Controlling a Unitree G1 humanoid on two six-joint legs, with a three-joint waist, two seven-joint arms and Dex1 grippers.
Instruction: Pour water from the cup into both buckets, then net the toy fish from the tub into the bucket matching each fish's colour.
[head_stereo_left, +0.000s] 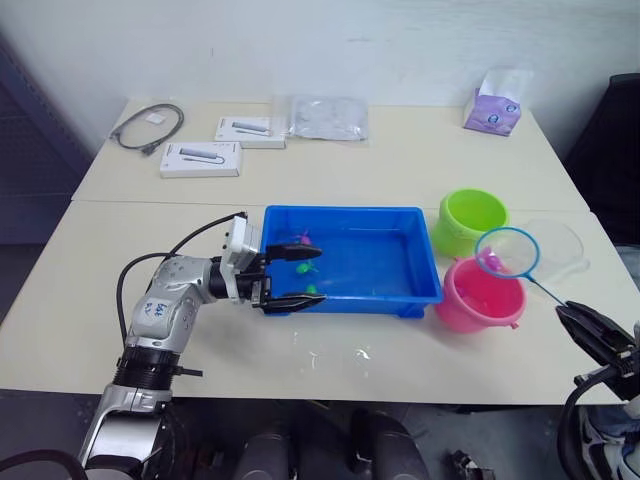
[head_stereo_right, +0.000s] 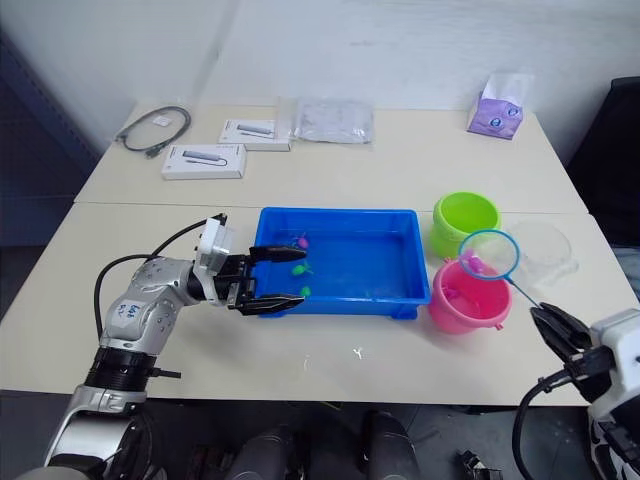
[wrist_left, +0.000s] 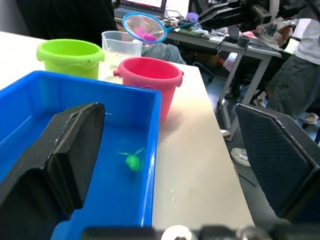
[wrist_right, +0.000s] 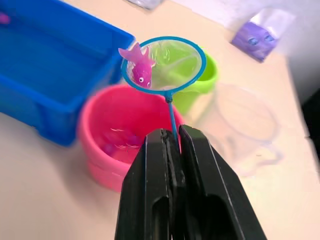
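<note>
Right claw, clenched on the net's thin stick, holds the hoop just ahead, above the pink bucket, a pink fish at its rim; tipped off-centre, it may land on the surface or green bucket.

Bare surface runs along the lower middle of the head view, below the tub, giving open passage there. Near the middle, the left gripper hovers over the tub's left end, fingers spread. At right, the pink bucket, green bucket and cup crowd together, with the net hanging over the pink bucket. Boxes and a cable occupy the upper left.
</note>
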